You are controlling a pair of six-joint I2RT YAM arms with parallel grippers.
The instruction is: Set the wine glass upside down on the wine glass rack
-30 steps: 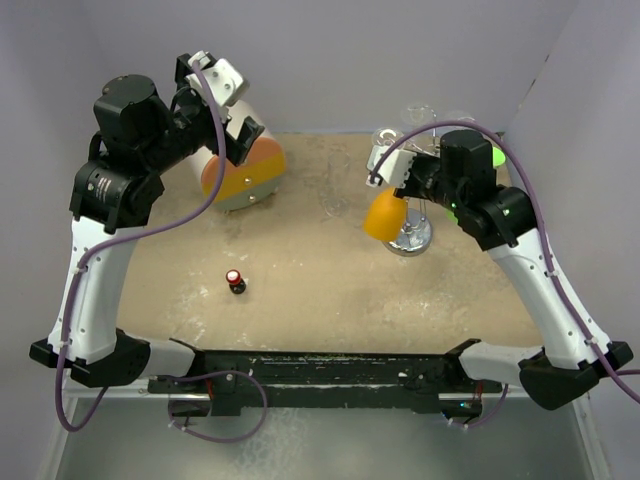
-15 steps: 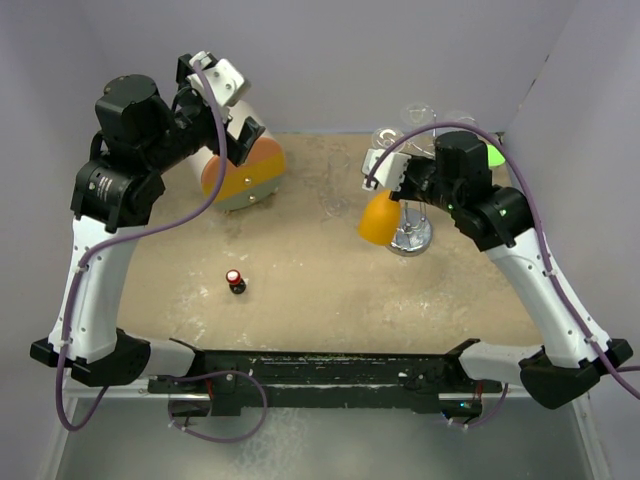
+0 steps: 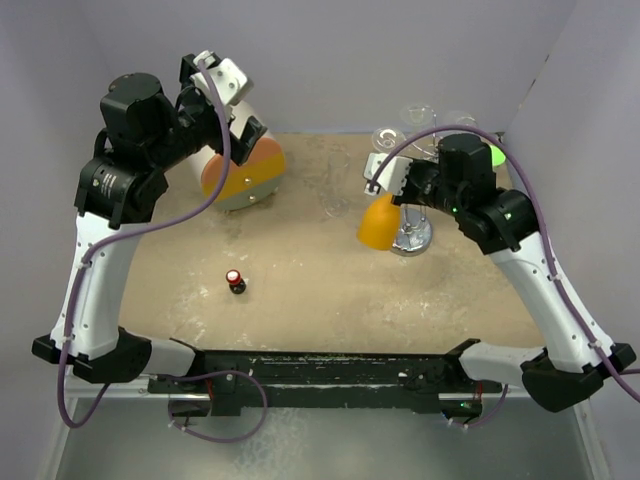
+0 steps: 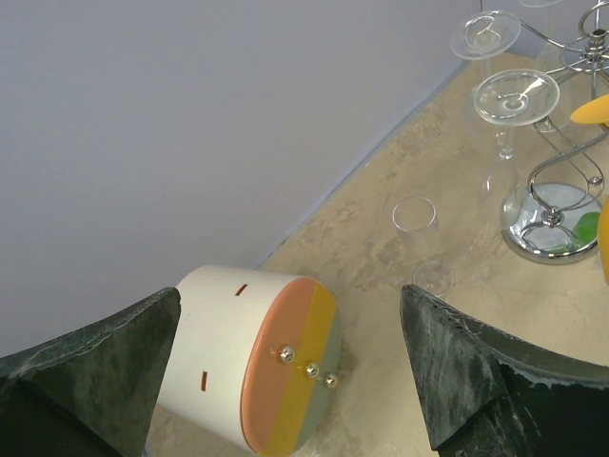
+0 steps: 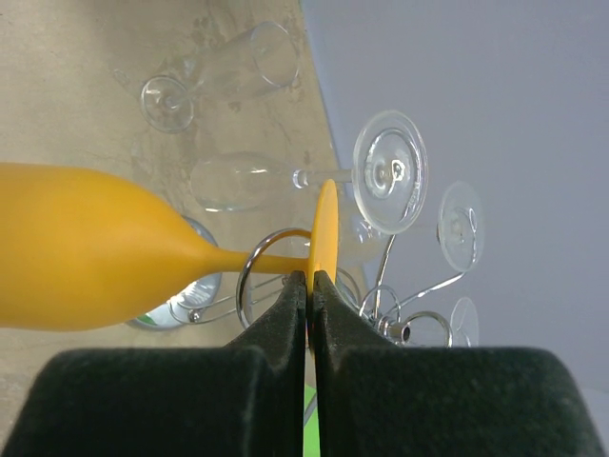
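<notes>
- Lower centre of the top view, nearest the arm bases: a small red-capped bottle (image 3: 235, 281) stands alone on the desk (image 3: 320, 300). We judge that it plays no part in this step.
- Right of centre in the top view: the right tool (image 3: 396, 186) is pressed together on the foot of the orange wine glass (image 3: 380, 222). In the right wrist view the fingers (image 5: 285, 314) pinch the edge of the thin foot disc, and the bowl (image 5: 86, 248) extends to the left of the frame.
- The glass is clear of the desk, tilted, and just beside the wine glass rack (image 3: 412, 238). Its stem crosses a round wire loop (image 5: 271, 276) in the right wrist view; we cannot tell whether the stem lies inside the loop or in front of it.
- Upper left of the top view: the left tool (image 3: 245, 135) is spread wide and holds nothing. It hangs over a capped cylinder (image 4: 257, 362) that lies on its side.
- A clear glass (image 4: 414, 214) stands on the desk between the cylinder and the rack.
- Upper right, farthest back: clear glasses (image 5: 390, 171) hang foot-up on the rack arms.
- Status, as we judge it: the pick-up and the carry to the rack are done. The stem is not yet seated in an arm, and the release and the withdrawal are left.
</notes>
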